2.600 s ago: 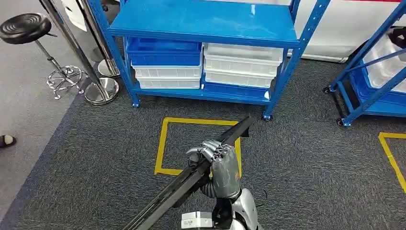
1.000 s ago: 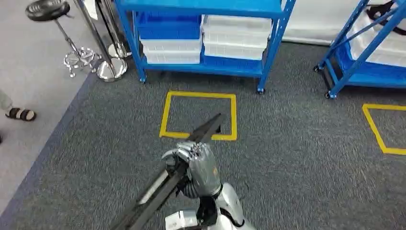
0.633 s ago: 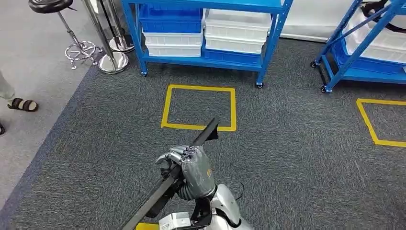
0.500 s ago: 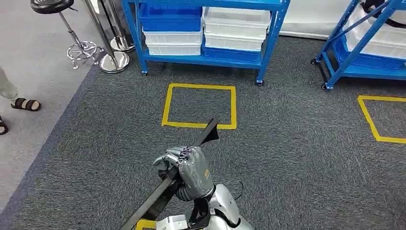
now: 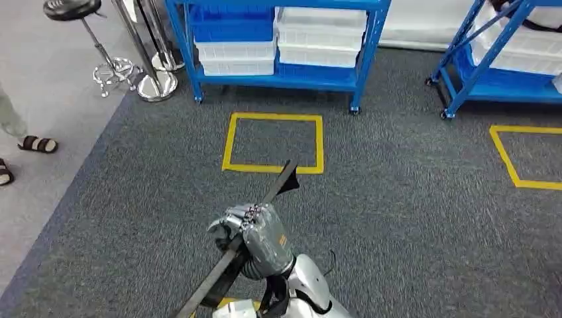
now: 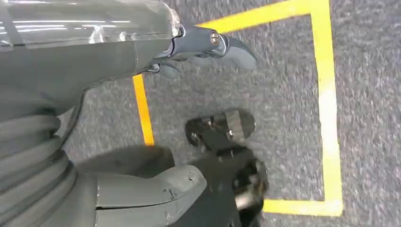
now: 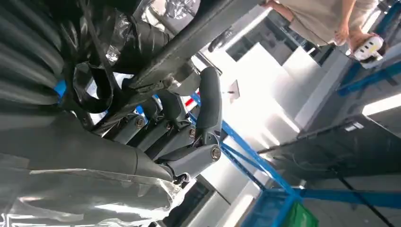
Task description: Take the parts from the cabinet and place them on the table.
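The right hand (image 5: 255,233) grips a long black bar (image 5: 246,235) near its far end, which is over the near edge of a yellow floor square (image 5: 274,143) on grey carpet (image 5: 411,218). The left hand (image 6: 142,71) hangs with fingers apart, holding nothing.

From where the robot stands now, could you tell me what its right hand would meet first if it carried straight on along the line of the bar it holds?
Probably nothing close: the right hand grips the long black bar, whose tip points over open carpet toward the blue shelving unit.
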{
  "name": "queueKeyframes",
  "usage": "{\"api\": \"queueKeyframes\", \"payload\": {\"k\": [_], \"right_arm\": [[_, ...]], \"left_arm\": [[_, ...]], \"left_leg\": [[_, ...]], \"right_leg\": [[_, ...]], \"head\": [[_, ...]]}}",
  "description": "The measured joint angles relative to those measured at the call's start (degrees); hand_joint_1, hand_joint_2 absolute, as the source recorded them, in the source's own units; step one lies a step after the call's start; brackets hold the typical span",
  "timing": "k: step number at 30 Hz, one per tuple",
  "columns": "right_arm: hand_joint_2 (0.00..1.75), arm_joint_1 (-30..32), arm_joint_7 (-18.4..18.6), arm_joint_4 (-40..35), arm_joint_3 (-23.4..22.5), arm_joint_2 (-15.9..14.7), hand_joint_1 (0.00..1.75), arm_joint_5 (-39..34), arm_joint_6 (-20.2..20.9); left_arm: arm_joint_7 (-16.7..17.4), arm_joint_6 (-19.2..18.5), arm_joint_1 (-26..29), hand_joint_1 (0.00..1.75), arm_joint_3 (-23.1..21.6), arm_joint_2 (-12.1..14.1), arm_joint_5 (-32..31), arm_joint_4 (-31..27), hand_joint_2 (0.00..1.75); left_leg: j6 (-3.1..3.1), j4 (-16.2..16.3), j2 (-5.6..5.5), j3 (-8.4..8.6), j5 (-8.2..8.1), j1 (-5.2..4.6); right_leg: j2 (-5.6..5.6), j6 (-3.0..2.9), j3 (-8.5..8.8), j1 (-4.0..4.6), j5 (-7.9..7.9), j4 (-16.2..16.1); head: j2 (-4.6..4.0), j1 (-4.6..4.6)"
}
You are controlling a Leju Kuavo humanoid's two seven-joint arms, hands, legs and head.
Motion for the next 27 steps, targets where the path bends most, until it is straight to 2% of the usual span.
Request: {"api": "queueKeyframes", "payload": {"k": [2,3,4,5,7,8,9,10,12,13,14,17,18,19,20,21,22,23,24,25,26,27], "right_arm": [[1.75,0.00,0.00,0.00,0.02,0.00,1.75,-0.27,0.04],[1.75,-0.01,0.00,0.00,0.02,-0.02,1.75,-0.31,0.02],[1.75,-0.11,0.00,-0.02,0.02,-0.04,1.75,-0.31,0.02],[1.75,-0.17,-0.07,-0.02,0.04,-0.07,1.75,-0.31,0.04],[1.75,-0.07,-0.02,0.00,0.04,-0.24,1.75,-0.33,0.04],[1.75,-0.01,-0.02,0.02,0.04,-0.37,1.75,-0.33,0.04],[1.75,0.03,-0.02,0.02,0.04,-0.48,1.75,-0.33,0.04],[1.75,0.03,-0.02,0.00,0.04,-0.59,1.75,-0.33,0.04],[1.75,-0.02,-0.02,0.00,0.04,-0.63,1.75,-0.33,0.04],[1.75,-0.10,-0.03,0.00,0.04,-0.63,1.75,-0.33,0.04],[1.75,-0.14,-0.04,0.00,0.04,-0.61,1.75,-0.33,0.04],[1.75,-0.09,-0.02,0.00,0.07,-0.63,1.75,-0.33,0.04],[1.75,-0.13,-0.02,-0.02,0.07,-0.61,1.75,-0.33,0.04],[1.75,-0.14,-0.05,-0.02,0.07,-0.61,1.75,-0.33,0.04],[1.75,-0.21,-0.05,-0.02,0.07,-0.61,1.75,-0.33,0.07],[1.75,-0.18,-0.05,-0.02,0.11,-0.59,1.75,-0.33,0.07],[1.75,-0.14,-0.04,0.00,0.13,-0.61,1.75,-0.33,0.07],[1.75,-0.08,-0.05,0.02,0.13,-0.61,1.75,-0.33,0.07],[1.75,-0.05,-0.05,0.02,0.13,-0.61,1.75,-0.44,0.09],[1.75,-0.05,-0.13,0.02,0.13,-0.61,1.75,-0.57,0.22],[1.75,-0.06,-0.15,0.02,0.13,-0.61,1.75,-0.75,0.33],[1.75,-0.09,-0.22,0.00,0.13,-0.61,1.75,-0.83,0.39]], "left_arm": [[0.00,0.07,-0.01,0.00,0.00,0.04,0.00,0.00,1.75],[-0.02,0.04,-0.09,0.00,0.00,-0.09,0.00,0.00,1.75],[-0.02,0.07,-0.19,0.00,0.00,-0.11,0.00,0.00,1.75],[-0.02,0.07,-0.28,0.00,0.00,-0.09,0.00,0.00,1.75],[-0.02,0.04,-0.23,0.00,0.00,-0.09,0.00,0.00,1.75],[-0.02,0.04,-0.18,0.00,0.00,-0.09,0.00,0.00,1.75],[-0.02,0.04,-0.16,0.00,0.02,-0.09,0.00,0.00,1.75],[-0.02,0.04,-0.19,0.00,0.00,-0.09,0.00,0.00,1.75],[-0.02,0.00,-0.31,0.00,0.00,-0.13,0.00,0.00,1.75],[-0.02,0.00,-0.30,0.00,0.00,-0.13,0.00,0.00,1.75],[-0.02,0.00,-0.31,0.00,0.00,-0.13,0.00,0.00,1.75],[-0.02,0.00,-0.32,0.00,0.00,-0.13,0.00,0.00,1.75],[-0.02,0.00,-0.44,0.00,0.00,-0.13,0.00,0.00,1.75],[-0.02,0.00,-0.48,0.00,0.00,-0.11,0.00,0.00,1.75],[-0.07,0.00,-0.48,0.00,0.00,-0.11,0.00,0.00,1.75],[-0.07,0.02,-0.41,0.00,0.00,-0.11,0.00,0.00,1.75],[-0.07,0.02,-0.30,0.00,0.00,-0.11,0.00,0.00,1.75],[-0.07,0.04,-0.19,0.00,0.00,-0.11,0.00,0.00,1.75],[-0.07,0.04,-0.13,0.00,0.00,-0.11,0.00,0.00,1.75],[-0.07,0.07,-0.12,0.00,0.00,-0.13,0.02,0.00,1.75],[-0.09,0.07,-0.15,0.00,0.00,-0.11,0.02,0.00,1.75],[-0.15,0.11,-0.21,0.00,0.00,-0.13,0.04,0.00,1.75]], "left_leg": [[0.73,-0.28,0.82,-0.15,-0.02,-0.14],[1.45,-1.09,1.36,0.01,0.50,0.63],[1.88,-1.26,1.80,-0.04,0.67,0.50],[2.21,-1.25,2.16,-0.22,0.83,0.48],[2.33,-1.20,3.11,-0.60,0.92,0.31],[2.36,-1.10,3.64,-0.80,0.95,0.28],[2.36,-0.99,4.06,-0.88,0.95,0.28],[2.35,-0.92,4.47,-0.89,0.94,0.28],[2.19,-0.69,5.13,-0.73,0.84,0.28],[1.96,-0.59,5.53,-0.71,0.72,0.19],[1.49,-0.18,5.80,-0.89,0.64,-0.23],[0.65,-0.54,7.12,-0.80,0.89,-0.23],[0.22,-0.50,7.47,-0.75,0.77,-0.19],[-0.16,0.61,5.68,-1.27,-0.55,0.03],[-0.29,3.53,4.10,-2.45,-2.71,0.11],[-0.50,7.86,3.23,-4.32,-5.10,0.17],[-0.67,12.50,2.82,-6.36,-7.13,0.19],[-0.74,16.28,2.66,-8.07,-8.30,0.19],[-0.69,17.49,2.66,-8.59,-8.11,0.19],[-0.56,15.86,2.62,-7.79,-6.56,0.19],[-0.34,11.50,2.46,-5.57,-3.89,0.19],[-0.01,5.61,1.72,-2.56,-0.93,0.19]], "right_leg": [[0.70,0.71,-0.35,-0.03,0.45,-0.19],[0.90,0.94,-0.53,0.16,0.08,0.16],[0.58,1.16,-1.16,0.16,-1.14,1.47],[0.34,1.35,-2.69,0.03,-3.26,4.61],[0.17,1.78,-7.16,-0.24,-7.46,13.90],[0.11,1.89,-8.77,-0.27,-8.14,17.13],[0.00,1.92,-8.80,-0.29,-7.34,17.20],[-0.23,1.90,-7.57,-0.29,-5.47,14.88],[-1.44,1.50,-2.37,-0.23,-0.37,5.03],[-3.81,1.06,-0.24,0.08,0.10,0.41],[-4.02,0.77,-0.15,0.65,0.11,-0.21],[-2.46,0.05,-0.80,0.66,0.42,0.08],[-1.95,-0.58,-0.66,0.37,0.86,-0.49],[-1.61,-0.95,-0.58,0.08,1.18,-0.76],[-1.29,-1.23,-0.75,-0.05,1.32,-0.77],[-0.86,-1.36,-0.89,-0.06,1.40,-0.76],[-0.35,-1.48,-1.05,0.01,1.49,-0.74],[0.21,-1.51,-1.26,0.12,1.54,-0.61],[0.82,-1.51,-1.41,0.18,1.58,-0.43],[1.48,-1.49,-1.51,0.23,1.59,-0.21],[2.22,-1.46,-1.55,0.26,1.56,0.04],[3.01,-1.37,-1.56,0.29,1.50,0.30]], "head": [[0.00,0.00],[0.00,0.00],[0.00,0.04],[0.00,0.00],[0.00,0.02],[0.00,0.02],[-0.02,0.04],[0.00,0.02],[-0.02,0.02],[-0.02,0.02],[0.00,0.02],[-0.02,0.02],[0.00,0.00],[-0.02,0.02],[-0.02,0.00],[-0.02,0.00],[-0.02,0.00],[0.00,0.00],[0.00,0.00],[0.00,0.00],[0.00,0.00],[-0.02,0.00]]}}
